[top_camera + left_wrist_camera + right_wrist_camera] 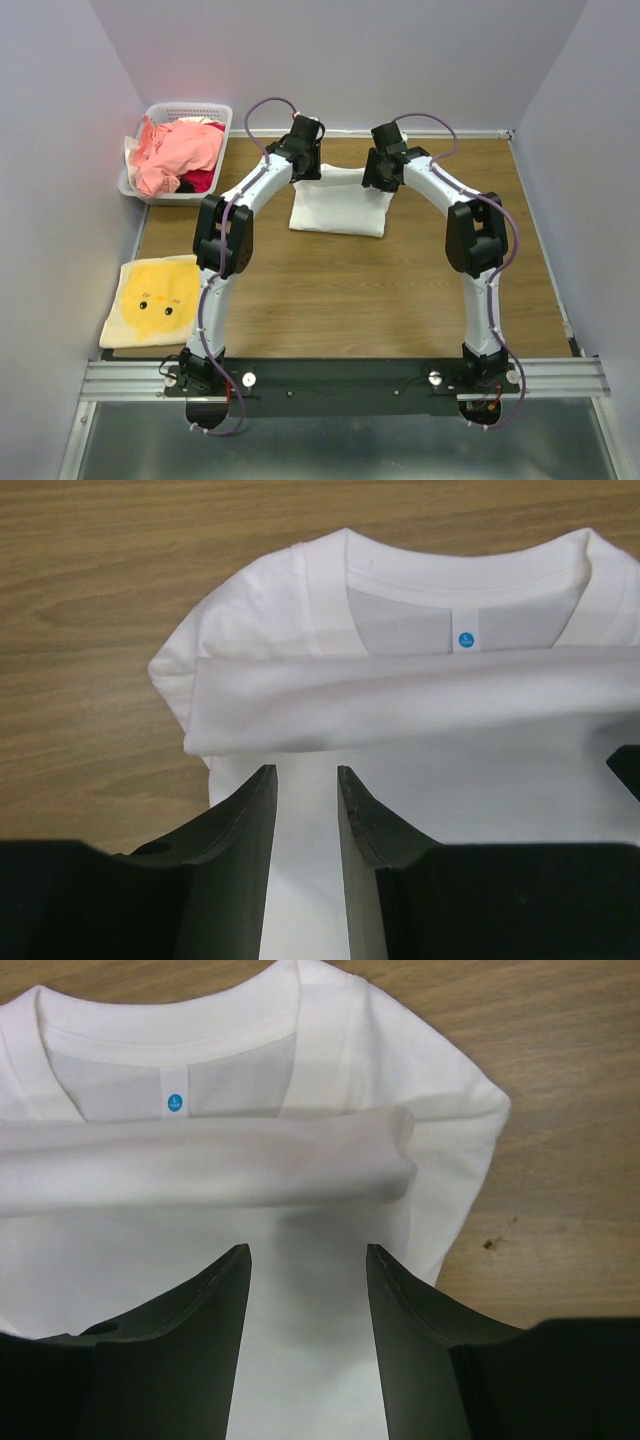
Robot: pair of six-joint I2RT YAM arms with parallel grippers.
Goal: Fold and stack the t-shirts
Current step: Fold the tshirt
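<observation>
The wooden table (400,300) fills the floor of the scene, and both arms reach across it to its far middle, where a white t-shirt (340,205) lies folded into a rough rectangle, collar toward the far wall. At the near left edge lies a yellow cloth (155,300) with a small face on it. A white basket (190,106) stands in the far left corner, holding a crumpled salmon-pink t-shirt (185,150) over a red t-shirt (203,180). The left gripper (305,772) hangs over the white shirt's left part, its fingers apart with a narrow gap and nothing pinched. The right gripper (308,1250) hangs over the right part, its fingers wider apart and also empty. Just ahead of both sets of fingertips a rolled fold of cloth (400,705) crosses the shirt below the collar, where a small blue label (465,638) shows.
</observation>
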